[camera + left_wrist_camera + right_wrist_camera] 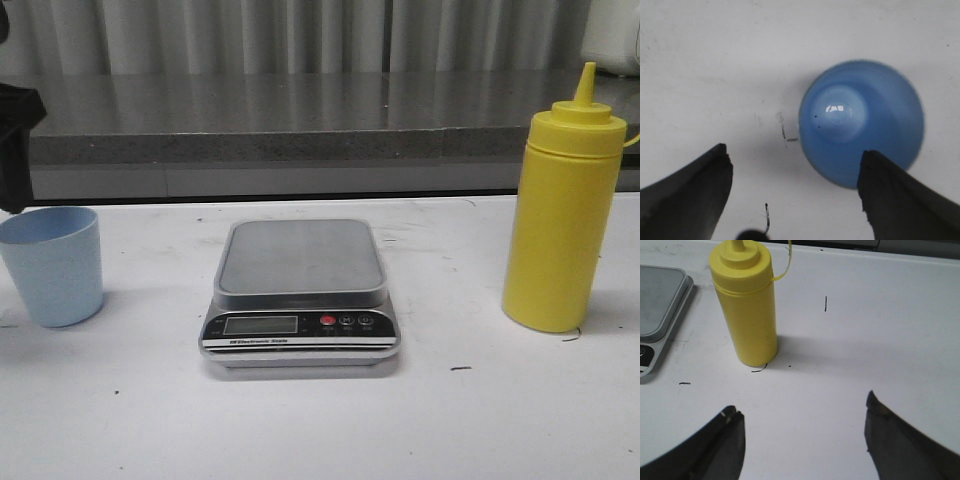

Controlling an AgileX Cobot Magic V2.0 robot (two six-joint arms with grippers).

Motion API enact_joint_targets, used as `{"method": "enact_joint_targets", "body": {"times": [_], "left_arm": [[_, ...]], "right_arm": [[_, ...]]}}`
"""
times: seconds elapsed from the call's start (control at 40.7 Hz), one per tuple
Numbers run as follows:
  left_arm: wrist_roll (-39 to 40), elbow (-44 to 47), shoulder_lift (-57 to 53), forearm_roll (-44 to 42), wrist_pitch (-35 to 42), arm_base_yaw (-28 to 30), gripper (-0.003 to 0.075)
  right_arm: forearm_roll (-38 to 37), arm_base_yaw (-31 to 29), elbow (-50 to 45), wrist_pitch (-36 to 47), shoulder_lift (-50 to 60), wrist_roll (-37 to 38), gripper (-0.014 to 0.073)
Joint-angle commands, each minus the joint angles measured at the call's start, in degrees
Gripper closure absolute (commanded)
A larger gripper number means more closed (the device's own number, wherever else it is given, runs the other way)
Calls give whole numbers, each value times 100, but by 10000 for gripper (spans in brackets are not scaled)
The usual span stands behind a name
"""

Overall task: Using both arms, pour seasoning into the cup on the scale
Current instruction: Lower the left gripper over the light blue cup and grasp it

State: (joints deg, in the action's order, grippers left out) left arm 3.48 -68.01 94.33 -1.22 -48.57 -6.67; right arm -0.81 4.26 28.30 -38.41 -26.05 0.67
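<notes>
The pale blue cup (52,265) stands upright and empty on the white table at the far left. The grey scale (300,262) sits in the middle with nothing on its steel platform. The yellow seasoning bottle (558,225) stands upright at the right, nozzle up. My left gripper (794,150) is open above the table, looking straight down. The cup (861,122) lies off to one side, its rim by one fingertip (875,170), not between the jaws. My right gripper (801,402) is open and empty, a short way from the bottle (745,310).
A black part of my left arm (15,140) hangs over the cup at the left edge of the front view. A grey stone ledge (300,130) runs along the back of the table. The scale's corner (660,305) shows beside the bottle.
</notes>
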Motion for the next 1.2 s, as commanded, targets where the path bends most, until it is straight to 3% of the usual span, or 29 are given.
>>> {"method": "enact_joint_targets", "body": {"times": [0.0,0.246,0.59,0.762,1.179], "left_arm": [[23,-291,82,-56,215,-28,209],[23,-434,599,-56,470,-28,220],[23,-434,624,-56,718,-28,594],[23,-434,624,-56,718,-28,733],[23,-762,468,29,269,-28,740]], "right_arm": [[-64,-34,158,389,-77,-67,67],[-64,-34,158,389,-77,-67,67],[-64,-34,158,389,-77,-67,67],[-64,-34,158,389,-77,-67,67],[-64,-34,158,389,-77,-67,67]]}}
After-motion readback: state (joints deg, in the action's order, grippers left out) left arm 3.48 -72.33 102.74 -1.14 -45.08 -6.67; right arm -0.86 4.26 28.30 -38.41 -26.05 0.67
